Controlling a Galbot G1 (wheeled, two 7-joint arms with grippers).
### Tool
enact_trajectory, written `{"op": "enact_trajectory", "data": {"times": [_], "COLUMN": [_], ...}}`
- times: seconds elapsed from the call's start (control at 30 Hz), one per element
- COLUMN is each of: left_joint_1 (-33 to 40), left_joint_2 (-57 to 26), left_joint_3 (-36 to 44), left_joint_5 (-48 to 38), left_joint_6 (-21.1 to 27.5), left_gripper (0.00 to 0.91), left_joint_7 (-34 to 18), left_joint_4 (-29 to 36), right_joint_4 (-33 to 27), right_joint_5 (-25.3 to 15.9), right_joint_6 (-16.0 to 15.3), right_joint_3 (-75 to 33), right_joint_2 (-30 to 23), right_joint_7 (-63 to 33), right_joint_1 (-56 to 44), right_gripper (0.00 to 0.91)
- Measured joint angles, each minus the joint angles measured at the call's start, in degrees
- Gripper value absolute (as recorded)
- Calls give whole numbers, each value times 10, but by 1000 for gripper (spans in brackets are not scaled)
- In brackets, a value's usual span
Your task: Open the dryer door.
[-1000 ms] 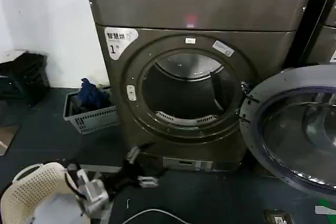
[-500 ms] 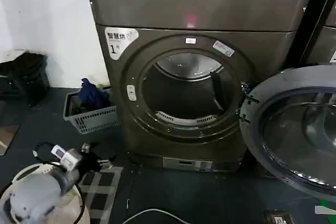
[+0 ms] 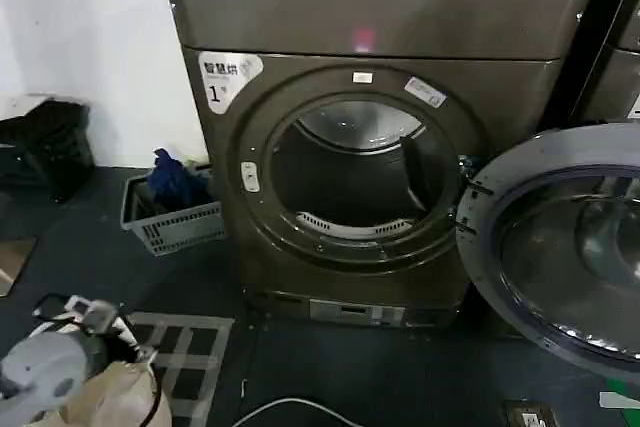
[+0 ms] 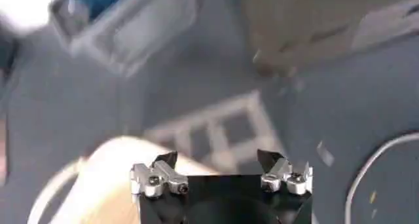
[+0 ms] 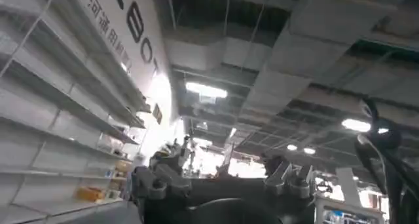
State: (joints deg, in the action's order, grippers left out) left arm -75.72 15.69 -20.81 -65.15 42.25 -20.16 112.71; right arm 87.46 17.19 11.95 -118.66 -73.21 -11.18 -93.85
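The dryer (image 3: 370,137) is sitting centre frame in the head view, drum wide open. The dryer door (image 3: 560,247) is hanging swung out at the right edge, grey inner side and tinted glass facing the camera. Left gripper (image 4: 221,166) is sitting low at the lower left of the head view, fingers spread apart with nothing between them, over a cream basket (image 4: 105,179) and a checked floor mat (image 3: 190,347). A grey laundry basket (image 3: 175,222) with blue cloth is sitting left of the dryer. Right gripper (image 5: 226,173) is pointing at a ceiling; its fingers are spread apart with nothing between them.
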Motion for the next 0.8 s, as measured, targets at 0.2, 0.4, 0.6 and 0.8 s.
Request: {"op": "enact_trajectory", "data": {"times": [0.2,0.4,0.6,0.8], "left_joint_1": [-5,-8,-5,6], "left_joint_2": [-32,-44,-57,-72], "left_joint_3": [16,17,18,19], "left_joint_5": [-184,-347,-414,-462], "left_joint_6": [0,-1,-1,-1], "left_gripper": [907,907,907,907], "left_joint_7": [-115,-217,-261,-271], "left_joint_4": [-54,-72,-93,-96], "right_joint_4": [-4,-4,-7,-12], "right_joint_5": [18,31,32,31], "right_joint_6": [6,7,24,31], "right_joint_3": [3,9,11,11], "right_joint_2": [0,0,0,0], "right_joint_7": [6,12,14,18], "right_joint_1": [-4,-6,-7,-7], "right_gripper": [907,907,907,907]}}
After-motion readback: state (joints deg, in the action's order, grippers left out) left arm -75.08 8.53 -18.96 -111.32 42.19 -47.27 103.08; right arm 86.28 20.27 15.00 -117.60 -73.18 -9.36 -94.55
